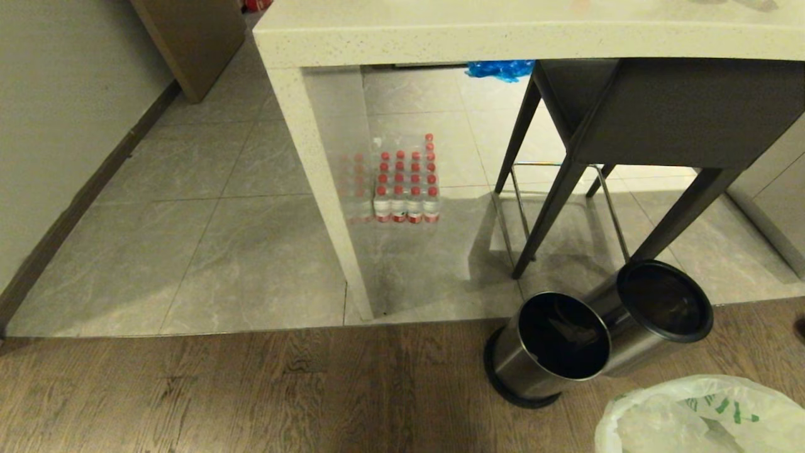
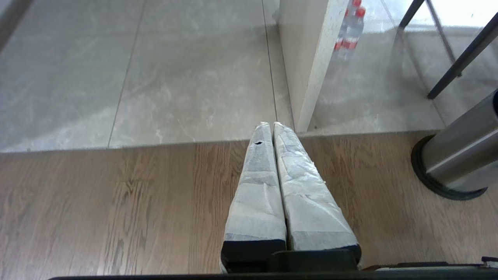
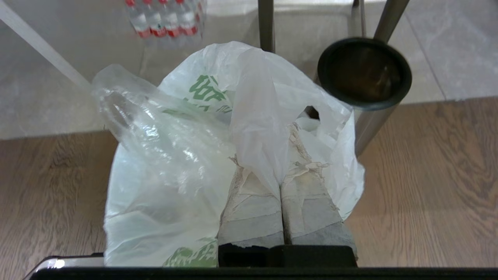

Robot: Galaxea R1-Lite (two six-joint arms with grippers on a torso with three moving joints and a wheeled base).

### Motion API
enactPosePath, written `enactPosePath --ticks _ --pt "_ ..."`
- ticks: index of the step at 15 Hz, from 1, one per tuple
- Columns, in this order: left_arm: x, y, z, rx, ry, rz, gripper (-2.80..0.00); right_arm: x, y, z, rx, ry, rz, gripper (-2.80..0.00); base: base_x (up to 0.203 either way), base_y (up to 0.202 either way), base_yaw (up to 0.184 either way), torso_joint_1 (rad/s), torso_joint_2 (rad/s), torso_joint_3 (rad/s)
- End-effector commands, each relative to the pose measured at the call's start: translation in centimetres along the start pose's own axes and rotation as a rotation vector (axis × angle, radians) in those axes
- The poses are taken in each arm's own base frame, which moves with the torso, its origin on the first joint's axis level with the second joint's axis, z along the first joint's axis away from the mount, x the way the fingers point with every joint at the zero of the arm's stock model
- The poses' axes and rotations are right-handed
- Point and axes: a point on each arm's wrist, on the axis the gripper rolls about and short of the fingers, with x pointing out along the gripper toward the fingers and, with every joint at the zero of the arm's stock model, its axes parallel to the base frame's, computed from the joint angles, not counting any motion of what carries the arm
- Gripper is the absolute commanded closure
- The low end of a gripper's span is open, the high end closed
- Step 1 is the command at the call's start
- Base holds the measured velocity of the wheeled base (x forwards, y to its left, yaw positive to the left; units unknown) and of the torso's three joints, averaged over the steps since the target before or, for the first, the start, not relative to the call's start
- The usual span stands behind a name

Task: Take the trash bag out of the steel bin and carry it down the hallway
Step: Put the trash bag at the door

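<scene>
Bag (image 3: 175,163) hangs pinched in my right gripper (image 3: 281,155), clear of the bins (image 1: 553,346) at lower right of the head view, ready for carrying; I keep the left gripper (image 2: 271,125) closed, empty.

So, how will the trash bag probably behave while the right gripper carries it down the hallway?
Probably floppy: the trash bag is thin, crinkled film that drapes over the right gripper, whose jaws are shut on a fold. It looks light, since the translucent plastic shows little inside. The smooth film might slip or stretch, so it may sway during driving.
</scene>
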Motion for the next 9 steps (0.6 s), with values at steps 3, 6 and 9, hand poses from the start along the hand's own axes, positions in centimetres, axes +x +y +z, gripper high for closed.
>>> enactPosePath --ticks 3,6,9 --pt "0.02 0.00 -0.04 0.000 0.002 0.001 0.00 0.01 0.00 0.01 0.000 0.002 0.000 0.00 0.000 0.000 0.000 0.003 0.00 0.202" --pt "0.02 0.00 -0.04 0.000 0.002 0.001 0.00 0.01 0.00 0.00 0.000 0.002 0.001 0.00 0.000 0.000 0.000 0.003 0.00 0.201" --pt "0.02 0.00 -0.04 0.000 0.002 0.001 0.00 0.01 0.00 0.01 0.000 0.002 0.001 0.00 0.000 0.000 0.000 0.003 0.00 0.203"
